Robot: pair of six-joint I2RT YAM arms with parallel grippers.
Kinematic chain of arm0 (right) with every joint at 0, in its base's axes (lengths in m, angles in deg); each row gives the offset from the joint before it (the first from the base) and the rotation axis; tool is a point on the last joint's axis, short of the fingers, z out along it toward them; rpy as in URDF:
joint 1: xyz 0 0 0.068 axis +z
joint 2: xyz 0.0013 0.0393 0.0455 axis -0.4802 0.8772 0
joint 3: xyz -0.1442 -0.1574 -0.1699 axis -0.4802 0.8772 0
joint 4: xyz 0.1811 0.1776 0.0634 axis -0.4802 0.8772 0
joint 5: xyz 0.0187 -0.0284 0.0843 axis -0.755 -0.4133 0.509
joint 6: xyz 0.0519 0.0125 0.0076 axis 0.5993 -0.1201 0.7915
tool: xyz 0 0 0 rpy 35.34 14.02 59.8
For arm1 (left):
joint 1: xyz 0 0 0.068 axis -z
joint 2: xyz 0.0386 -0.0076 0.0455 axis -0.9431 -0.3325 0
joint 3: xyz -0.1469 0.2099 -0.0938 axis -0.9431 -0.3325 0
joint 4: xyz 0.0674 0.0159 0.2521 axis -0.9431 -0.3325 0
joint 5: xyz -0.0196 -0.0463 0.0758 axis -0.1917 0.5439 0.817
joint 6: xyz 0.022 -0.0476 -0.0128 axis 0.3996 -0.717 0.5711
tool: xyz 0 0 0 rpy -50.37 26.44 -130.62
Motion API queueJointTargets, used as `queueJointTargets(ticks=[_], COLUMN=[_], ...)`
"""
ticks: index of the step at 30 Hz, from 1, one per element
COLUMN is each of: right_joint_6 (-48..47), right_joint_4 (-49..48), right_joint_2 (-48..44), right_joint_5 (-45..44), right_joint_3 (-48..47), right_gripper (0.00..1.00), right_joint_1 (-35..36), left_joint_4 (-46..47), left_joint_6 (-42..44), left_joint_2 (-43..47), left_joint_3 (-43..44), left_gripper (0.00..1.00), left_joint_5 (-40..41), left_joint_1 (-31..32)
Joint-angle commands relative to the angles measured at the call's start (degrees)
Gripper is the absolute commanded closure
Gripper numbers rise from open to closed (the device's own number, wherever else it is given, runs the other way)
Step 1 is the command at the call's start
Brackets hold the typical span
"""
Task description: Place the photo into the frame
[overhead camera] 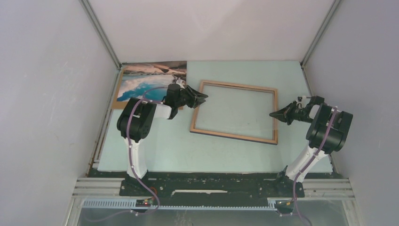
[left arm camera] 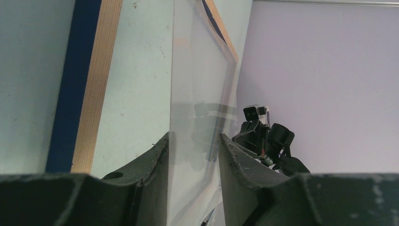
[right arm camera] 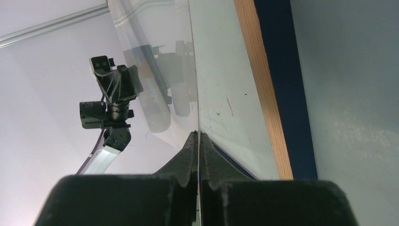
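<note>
backing board (overhead camera: 117, 100): brown, far-left corner | table (overhead camera: 164, 146): pale green; walls (overhead camera: 47, 94): white

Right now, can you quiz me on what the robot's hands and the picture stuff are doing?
1. True or false: the photo is already inside the frame.
2. Which hand is shut on the clear pane? A: the left hand. B: the right hand.
3. Fill the gap: the photo lies at the table's far ____ corner.

Key: 1 false. 2 B; the left hand's fingers stand apart, one on each side of the pane. 3 left.
</note>
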Motion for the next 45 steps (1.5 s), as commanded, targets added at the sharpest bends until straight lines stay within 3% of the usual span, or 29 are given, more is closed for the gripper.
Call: queueJointTargets(ticks=[1,45], right_joint_6=[-1.4,-1.9], right_joint_4=[0.7,0.7], right_joint_2=[-1.5,-1.8], right_joint_5=[-1.0,-1.9], right_joint_3=[-0.5,1.6], right_gripper=[1.0,1.0], right_joint_1=[-0.9,0.4], left_joint_4=[2.3,3.4], left_joint_6=[-0.1,-0.8], left_joint_2=[2.5,1.2], left_joint_3=[-1.6,-1.5], left_gripper=[0.59,0.61], left_joint_5=[-0.7,-1.2], left_joint_1=[0.6,0.6])
